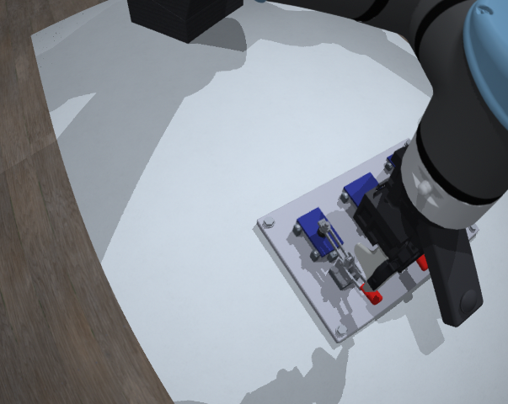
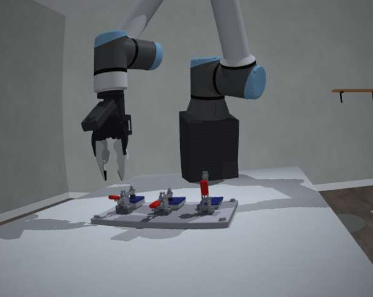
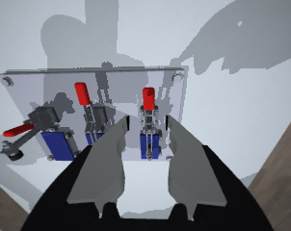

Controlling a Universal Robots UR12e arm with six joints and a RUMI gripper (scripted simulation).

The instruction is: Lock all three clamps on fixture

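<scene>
A grey fixture plate carries three toggle clamps over blue parts. In the exterior view the left clamp's red handle lies flat, the middle handle lies low with a slight tilt, and the right handle stands upright. My gripper hangs well above the plate's left end, fingers pointing down, a little apart, with nothing between them. In the wrist view the gripper frames the flat clamp's handle; the middle handle and the raised clamp's handle lie to its left. In the top view my gripper covers the middle clamp.
The arm's black pedestal stands on the table behind the plate. The table's curved edge borders a wooden floor at the left. A small wall shelf is far right.
</scene>
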